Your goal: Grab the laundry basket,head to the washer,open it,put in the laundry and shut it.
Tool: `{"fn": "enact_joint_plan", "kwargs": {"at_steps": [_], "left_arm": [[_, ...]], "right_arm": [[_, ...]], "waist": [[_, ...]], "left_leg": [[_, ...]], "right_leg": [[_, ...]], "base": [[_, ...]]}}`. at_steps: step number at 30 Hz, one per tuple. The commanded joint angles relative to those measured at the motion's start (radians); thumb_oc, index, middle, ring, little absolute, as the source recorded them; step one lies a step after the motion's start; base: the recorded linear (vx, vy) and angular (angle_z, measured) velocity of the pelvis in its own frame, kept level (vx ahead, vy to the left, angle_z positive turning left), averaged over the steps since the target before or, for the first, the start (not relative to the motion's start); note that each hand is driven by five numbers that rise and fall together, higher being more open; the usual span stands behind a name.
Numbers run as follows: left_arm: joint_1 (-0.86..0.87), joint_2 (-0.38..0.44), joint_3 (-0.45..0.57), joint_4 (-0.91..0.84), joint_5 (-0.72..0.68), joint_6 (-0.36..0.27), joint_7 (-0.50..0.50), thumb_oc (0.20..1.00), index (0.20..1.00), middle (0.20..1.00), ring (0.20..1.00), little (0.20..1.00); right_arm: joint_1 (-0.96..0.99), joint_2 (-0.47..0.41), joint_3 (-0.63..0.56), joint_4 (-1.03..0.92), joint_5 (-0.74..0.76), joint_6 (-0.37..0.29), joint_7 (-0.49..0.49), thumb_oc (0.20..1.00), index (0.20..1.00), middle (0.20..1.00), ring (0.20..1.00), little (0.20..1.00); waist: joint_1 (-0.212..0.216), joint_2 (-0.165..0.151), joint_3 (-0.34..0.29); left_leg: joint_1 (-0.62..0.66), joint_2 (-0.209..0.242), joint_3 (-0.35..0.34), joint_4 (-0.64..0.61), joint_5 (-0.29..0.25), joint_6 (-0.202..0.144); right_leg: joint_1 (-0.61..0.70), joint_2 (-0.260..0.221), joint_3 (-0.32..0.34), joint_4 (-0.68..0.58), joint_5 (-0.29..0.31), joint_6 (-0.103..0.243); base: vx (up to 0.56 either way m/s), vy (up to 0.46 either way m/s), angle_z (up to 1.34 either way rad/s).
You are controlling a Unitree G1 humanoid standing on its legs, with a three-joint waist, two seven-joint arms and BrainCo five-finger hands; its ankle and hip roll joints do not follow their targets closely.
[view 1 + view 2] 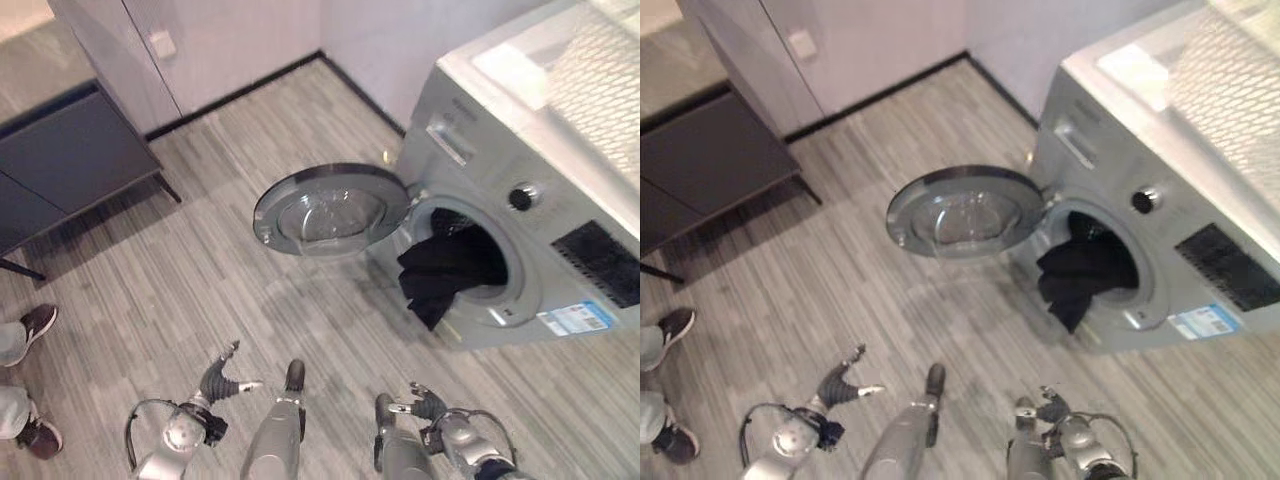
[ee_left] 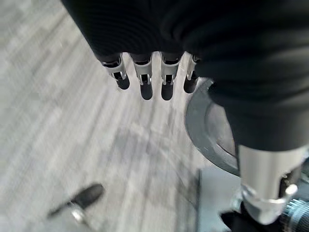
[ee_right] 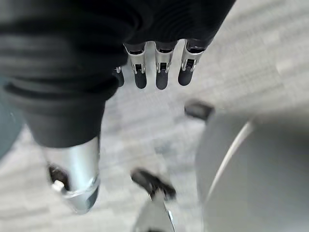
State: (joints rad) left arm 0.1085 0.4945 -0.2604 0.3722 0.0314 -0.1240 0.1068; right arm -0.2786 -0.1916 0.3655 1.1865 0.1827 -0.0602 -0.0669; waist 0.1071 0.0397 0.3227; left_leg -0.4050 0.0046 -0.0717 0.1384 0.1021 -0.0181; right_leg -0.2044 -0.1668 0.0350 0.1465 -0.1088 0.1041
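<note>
The silver washer [image 1: 520, 150] stands at the right with its round door [image 1: 325, 212] swung wide open to the left. Black laundry [image 1: 445, 272] fills the drum opening and hangs over its lower rim. A white mesh laundry basket [image 1: 600, 90] rests on top of the washer. My left hand [image 1: 222, 378] hangs low over the floor, well short of the door, with straight fingers [image 2: 145, 79] holding nothing. My right hand [image 1: 425, 403] is also low, in front of the washer, with its fingers [image 3: 161, 70] relaxed and empty.
A dark cabinet [image 1: 70, 160] on thin legs stands at the upper left by the wall. A person's shoes [image 1: 35, 325] show at the left edge. Grey plank floor [image 1: 200, 290] stretches between the cabinet and the washer.
</note>
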Motion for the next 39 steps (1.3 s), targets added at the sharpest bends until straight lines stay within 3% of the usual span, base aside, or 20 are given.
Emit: {"fn": "enact_joint_plan", "kwargs": {"at_steps": [1,4,5,7,9,10,11,12,14,16,27,35,39], "left_arm": [[0.05,0.004,-0.05,-0.06,-0.048,-0.039,0.05,1.0,1.0,1.0,1.0,1.0],[0.036,0.006,-0.073,-0.071,-0.057,-0.045,0.067,1.0,1.0,1.0,1.0,1.0],[0.014,0.005,-0.112,-0.092,-0.069,-0.051,0.077,1.0,1.0,1.0,1.0,1.0],[-0.004,0.001,-0.135,-0.094,-0.077,-0.051,0.078,1.0,1.0,1.0,1.0,1.0],[-0.033,0.006,-0.168,-0.126,-0.088,-0.057,0.076,1.0,1.0,1.0,1.0,1.0],[-0.037,0.004,-0.17,-0.126,-0.089,-0.056,0.076,1.0,1.0,1.0,1.0,1.0],[-0.054,0.005,-0.183,-0.147,-0.098,-0.056,0.066,1.0,1.0,1.0,1.0,1.0],[-0.057,0.003,-0.184,-0.147,-0.099,-0.055,0.066,1.0,1.0,1.0,1.0,1.0],[-0.074,0.001,-0.186,-0.165,-0.125,-0.052,0.043,1.0,1.0,1.0,1.0,1.0],[-0.081,-0.004,-0.19,-0.166,-0.131,-0.051,0.031,1.0,1.0,1.0,1.0,1.0],[-0.138,-0.033,-0.214,-0.161,-0.141,-0.063,0.042,1.0,1.0,1.0,1.0,1.0],[-0.163,-0.042,-0.231,-0.169,-0.144,-0.074,0.059,1.0,1.0,1.0,1.0,1.0],[-0.166,-0.041,-0.229,-0.166,-0.144,-0.076,0.066,1.0,1.0,1.0,1.0,1.0]], "right_arm": [[-0.05,-0.046,-0.037,0.018,0.039,0.008,-0.089,1.0,1.0,1.0,1.0,1.0],[-0.122,-0.079,-0.077,0.073,0.071,0.01,-0.125,1.0,1.0,1.0,1.0,1.0],[-0.236,-0.163,-0.123,0.157,0.092,0.023,-0.161,1.0,1.0,1.0,1.0,1.0],[-0.281,-0.209,-0.14,0.193,0.092,0.03,-0.175,1.0,1.0,1.0,1.0,1.0],[-0.37,-0.353,-0.175,0.258,0.087,0.049,-0.196,1.0,1.0,1.0,1.0,1.0],[-0.373,-0.357,-0.175,0.261,0.087,0.048,-0.195,1.0,1.0,1.0,1.0,1.0],[-0.416,-0.442,-0.188,0.304,0.072,0.066,-0.198,1.0,1.0,1.0,1.0,1.0],[-0.419,-0.445,-0.187,0.307,0.072,0.065,-0.196,1.0,1.0,1.0,1.0,1.0],[-0.438,-0.565,-0.219,0.354,0.07,0.093,-0.183,1.0,1.0,1.0,1.0,1.0],[-0.447,-0.614,-0.217,0.379,0.053,0.106,-0.164,1.0,1.0,1.0,1.0,1.0],[-0.572,-0.681,-0.154,0.365,0.053,0.079,-0.162,1.0,1.0,1.0,1.0,1.0],[-0.703,-0.797,-0.111,0.352,0.067,0.059,-0.193,1.0,1.0,1.0,1.0,1.0],[-0.739,-0.843,-0.099,0.362,0.072,0.063,-0.197,1.0,1.0,1.0,1.0,1.0]], "waist": [[0.011,0.012,-0.013],[0.023,0.029,0.012],[0.04,0.047,0.038],[0.048,0.058,0.047],[0.063,0.104,0.073],[0.064,0.107,0.075],[0.074,0.132,0.083],[0.074,0.135,0.084],[0.082,0.175,0.093],[0.087,0.194,0.098],[0.106,0.248,0.116],[0.137,0.296,0.101],[0.136,0.301,0.102]], "left_leg": [[-0.083,0.049,-0.027,-0.005,0.01,-0.06],[-0.111,0.045,-0.015,0.004,0.005,-0.054],[-0.135,0.038,0.001,0.008,-0.001,-0.05],[-0.149,0.036,0.005,0.011,0.0,-0.049],[-0.174,0.028,0.014,0.0,0.009,-0.048],[-0.175,0.028,0.014,0.0,0.009,-0.047],[-0.187,0.019,0.02,-0.006,0.013,-0.049],[-0.189,0.019,0.02,-0.006,0.013,-0.049],[-0.208,0.003,0.026,-0.012,0.019,-0.05],[-0.222,-0.006,0.028,-0.012,0.019,-0.05],[-0.294,-0.039,0.044,-0.01,0.023,-0.051],[-0.343,-0.077,0.056,-0.016,0.021,-0.052],[-0.368,-0.09,0.068,-0.006,0.008,-0.053]], "right_leg": [[0.125,0.0,-0.04,-0.045,-0.056,0.026],[0.102,-0.013,-0.041,-0.064,-0.035,0.034],[0.079,-0.033,-0.045,-0.08,-0.017,0.041],[0.07,-0.039,-0.047,-0.081,-0.012,0.043],[0.038,-0.056,-0.055,-0.085,0.005,0.054],[0.036,-0.056,-0.054,-0.085,0.006,0.054],[0.026,-0.072,-0.061,-0.095,0.014,0.061],[0.025,-0.072,-0.061,-0.095,0.015,0.062],[0.003,-0.092,-0.067,-0.096,0.02,0.069],[-0.007,-0.102,-0.073,-0.099,0.024,0.076],[-0.054,-0.145,-0.086,-0.136,0.06,0.097],[-0.081,-0.193,-0.11,-0.175,0.097,0.118],[-0.093,-0.214,-0.115,-0.191,0.111,0.128]], "base": [[-0.02,0.049,0.01],[-0.05,0.072,0.04],[-0.04,0.059,-0.05],[-0.04,0.062,-0.17],[-0.04,0.079,-0.11],[-0.01,0.076,0.0],[0.0,0.043,0.04],[0.0,0.07,0.02],[0.0,0.075,0.02],[0.02,0.059,0.02],[0.02,0.038,0.0],[0.06,0.048,0.02],[0.05,0.047,0.01]]}}
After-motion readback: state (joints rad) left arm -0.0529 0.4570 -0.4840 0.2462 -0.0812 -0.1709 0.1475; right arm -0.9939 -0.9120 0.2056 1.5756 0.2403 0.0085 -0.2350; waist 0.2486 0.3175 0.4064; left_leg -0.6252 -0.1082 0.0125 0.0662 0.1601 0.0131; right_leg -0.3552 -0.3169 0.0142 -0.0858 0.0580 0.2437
